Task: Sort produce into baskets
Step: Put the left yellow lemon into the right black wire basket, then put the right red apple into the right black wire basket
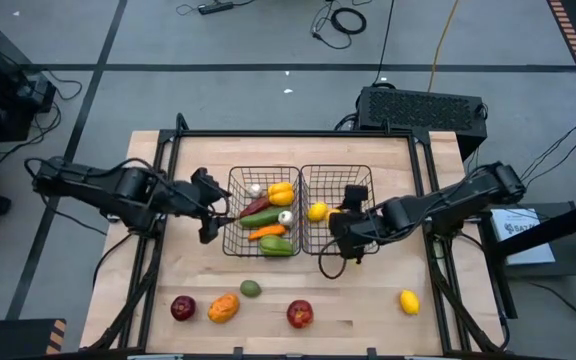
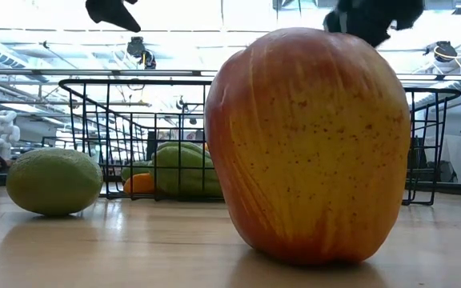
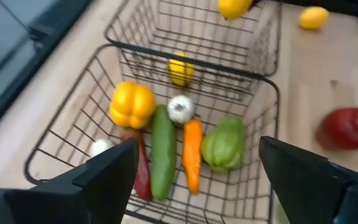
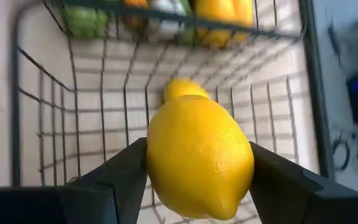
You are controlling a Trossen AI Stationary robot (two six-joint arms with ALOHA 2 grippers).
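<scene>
Lemon [image 4: 199, 163]: clamped betw. R gripper [image 4: 197, 174] fingers, held over R basket [image 1: 313, 232].
R basket: one lemon [image 1: 317, 211] already lying inside.
L gripper [image 3: 197, 180]: released, fingers spread, nothing held; poised by L basket [image 1: 236, 215] outer edge.
L basket: filled w/ yellow pepper [image 3: 132, 104], cucumber [image 3: 163, 151], garlic [image 3: 180, 109], green pepper [image 3: 224, 144].
Table front [image 1: 358, 300]: 2 apples, lime, mango, 1 lemon left loose.

Mostly bare right basket [image 1: 360, 178]; crowded left basket [image 1: 236, 215].
</scene>
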